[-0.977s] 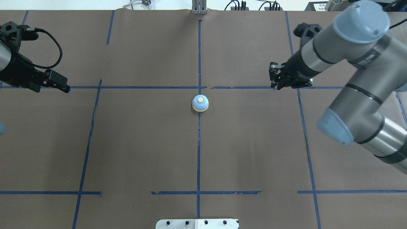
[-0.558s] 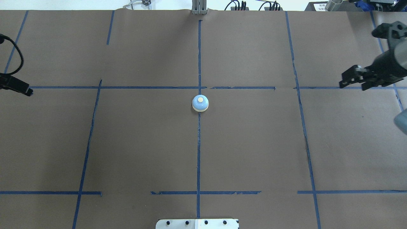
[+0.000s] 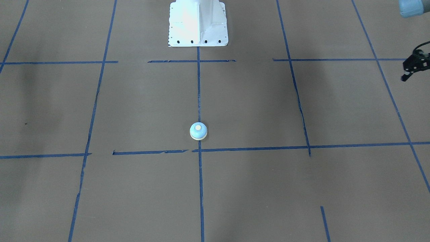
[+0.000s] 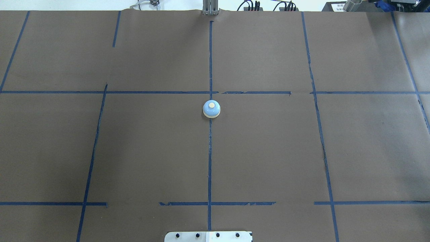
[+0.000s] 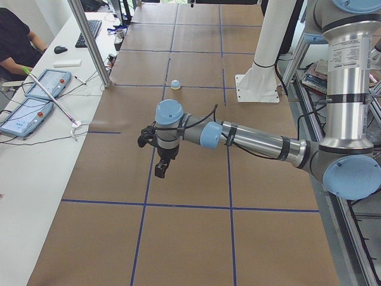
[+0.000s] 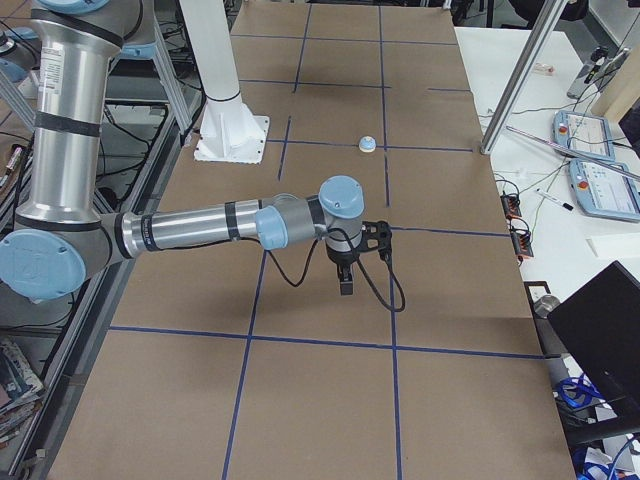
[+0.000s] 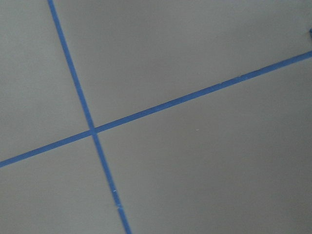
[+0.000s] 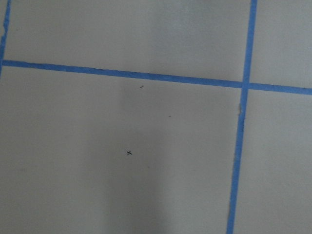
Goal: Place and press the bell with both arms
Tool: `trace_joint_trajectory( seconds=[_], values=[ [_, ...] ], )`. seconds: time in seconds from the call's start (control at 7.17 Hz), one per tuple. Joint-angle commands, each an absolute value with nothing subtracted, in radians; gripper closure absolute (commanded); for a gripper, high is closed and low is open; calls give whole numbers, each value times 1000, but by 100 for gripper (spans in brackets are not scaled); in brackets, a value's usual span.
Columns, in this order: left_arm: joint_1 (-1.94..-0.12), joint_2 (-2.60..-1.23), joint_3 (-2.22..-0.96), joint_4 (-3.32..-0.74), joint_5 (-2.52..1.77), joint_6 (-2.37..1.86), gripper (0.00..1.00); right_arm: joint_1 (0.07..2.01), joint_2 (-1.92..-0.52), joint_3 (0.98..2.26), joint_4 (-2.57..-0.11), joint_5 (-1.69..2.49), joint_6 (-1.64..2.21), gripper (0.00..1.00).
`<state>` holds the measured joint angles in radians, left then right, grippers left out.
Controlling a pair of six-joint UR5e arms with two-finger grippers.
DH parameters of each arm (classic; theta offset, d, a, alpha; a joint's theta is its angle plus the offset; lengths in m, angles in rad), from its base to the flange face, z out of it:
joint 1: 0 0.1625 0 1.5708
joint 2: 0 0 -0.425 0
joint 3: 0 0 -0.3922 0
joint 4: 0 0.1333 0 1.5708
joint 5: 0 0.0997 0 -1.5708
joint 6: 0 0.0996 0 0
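I see the small light-blue dome-shaped call bell [image 4: 211, 109] with its cream button upright on the brown paper-covered bench [image 4: 268, 151]. It sits straight out from the white bolted pedestal [image 3: 198, 23], on the centre blue tape line [image 4: 210, 161] and well apart from the pedestal, with open paper all round it. The left black open-frame claw [image 5: 161, 170] hangs far out to the pedestal's left, and the right claw [image 6: 346, 280] far out to its right, both above bare paper. I cannot tell how wide either stands, but neither holds anything.
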<state>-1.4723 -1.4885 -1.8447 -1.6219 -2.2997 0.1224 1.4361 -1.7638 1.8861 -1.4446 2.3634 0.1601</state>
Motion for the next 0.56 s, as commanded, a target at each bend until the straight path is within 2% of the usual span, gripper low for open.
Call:
trace_joint_trajectory(
  seconds=[0.0, 0.42],
  values=[
    [-1539, -1468, -1798, -1582, -2353, 210, 0, 1506, -1805, 1847, -1439, 2414, 16, 0],
    [-1551, -1433, -1830, -1463, -2356, 186, 0, 1506, -1805, 1833, -1437, 2410, 15, 0]
  ],
)
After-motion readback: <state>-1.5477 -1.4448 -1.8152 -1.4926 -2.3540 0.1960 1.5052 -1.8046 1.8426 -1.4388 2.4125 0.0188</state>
